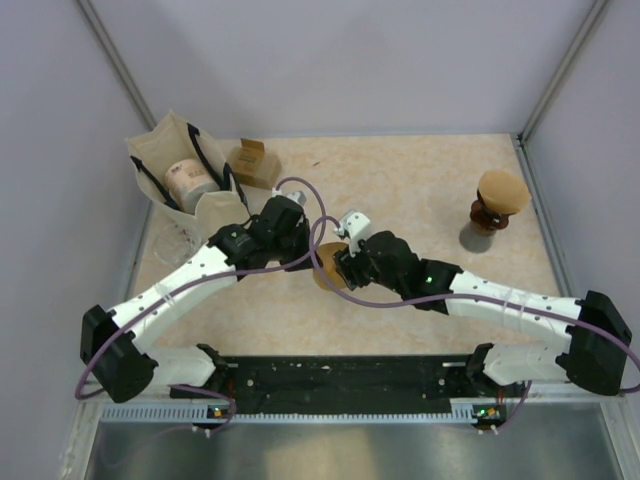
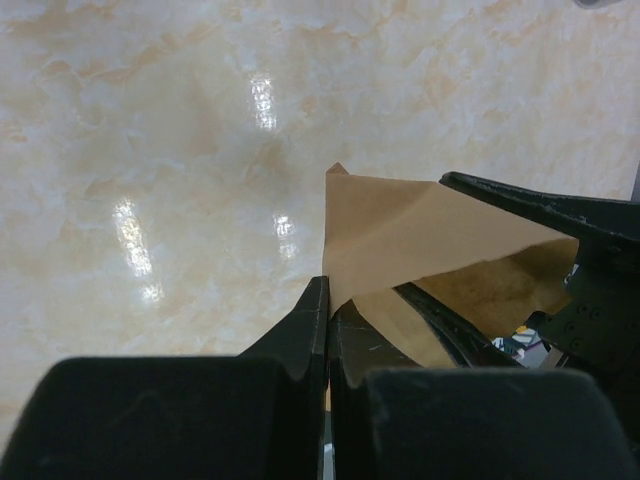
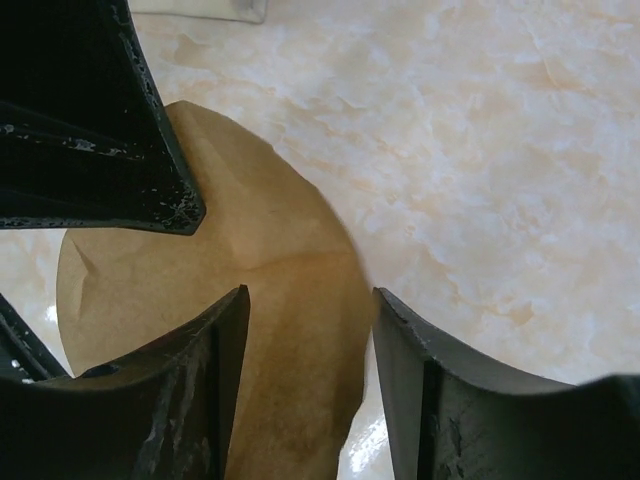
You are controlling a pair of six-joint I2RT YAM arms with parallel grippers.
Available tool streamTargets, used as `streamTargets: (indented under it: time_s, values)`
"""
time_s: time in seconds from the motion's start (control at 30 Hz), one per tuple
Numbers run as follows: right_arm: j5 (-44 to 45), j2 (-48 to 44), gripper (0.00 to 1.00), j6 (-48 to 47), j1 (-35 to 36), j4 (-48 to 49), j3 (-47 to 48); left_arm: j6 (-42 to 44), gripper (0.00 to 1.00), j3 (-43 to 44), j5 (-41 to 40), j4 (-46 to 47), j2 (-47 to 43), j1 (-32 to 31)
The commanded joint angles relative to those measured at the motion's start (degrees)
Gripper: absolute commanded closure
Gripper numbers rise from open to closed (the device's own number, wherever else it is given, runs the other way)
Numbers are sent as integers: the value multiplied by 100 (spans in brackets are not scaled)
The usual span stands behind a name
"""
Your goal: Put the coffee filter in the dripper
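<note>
The brown paper coffee filter (image 1: 326,276) hangs between both grippers over the table's middle. My left gripper (image 1: 312,257) is shut on the filter's edge; in the left wrist view its jaws (image 2: 328,285) pinch the folded paper (image 2: 410,225). My right gripper (image 1: 340,264) is open, and in the right wrist view (image 3: 310,300) its fingers straddle the filter's rim (image 3: 290,270) without closing on it. The left gripper's fingers (image 3: 110,150) show at that view's upper left. The dripper (image 1: 497,203) stands at the far right with a tan cone on top, well apart from both grippers.
A cream cloth bag (image 1: 165,160) with black handles holds a paper roll at the far left. A small cardboard box (image 1: 255,163) sits beside it. A clear glass object (image 1: 180,240) lies in front of the bag. Walls enclose the table on three sides.
</note>
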Motion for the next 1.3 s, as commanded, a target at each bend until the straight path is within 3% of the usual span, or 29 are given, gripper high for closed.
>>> streamTargets:
  time_s: [0.0, 0.57, 0.8, 0.97, 1.07, 1.17, 1.2, 1.27]
  values:
    - [-99, -58, 46, -115, -30, 353, 115, 65, 100, -13, 246, 292, -152, 7]
    - [1044, 408, 45, -229, 76, 484, 238, 162, 100, 4, 150, 248, -389, 7]
    - [396, -128, 40, -273, 76, 906, 124, 135, 100, 30, -263, 64, -442, 7]
    - [-229, -663, 31, -106, 76, 1214, 124, 100, 100, 259, -746, -418, -345, 7]
    - [-405, -1129, 20, -19, 76, 1530, -43, 30, 100, 277, -878, -612, -371, 25]
    - [-353, -1534, 9, 104, 84, 1820, -332, -32, 100, 373, -966, -840, -459, 95]
    - [-257, -1639, 1, 148, 76, 1882, -446, -58, 100, 417, -975, -920, -503, 147]
    - [24, -1833, 1, 228, 85, 1918, -605, -50, 100, 514, -888, -1113, -608, 349]
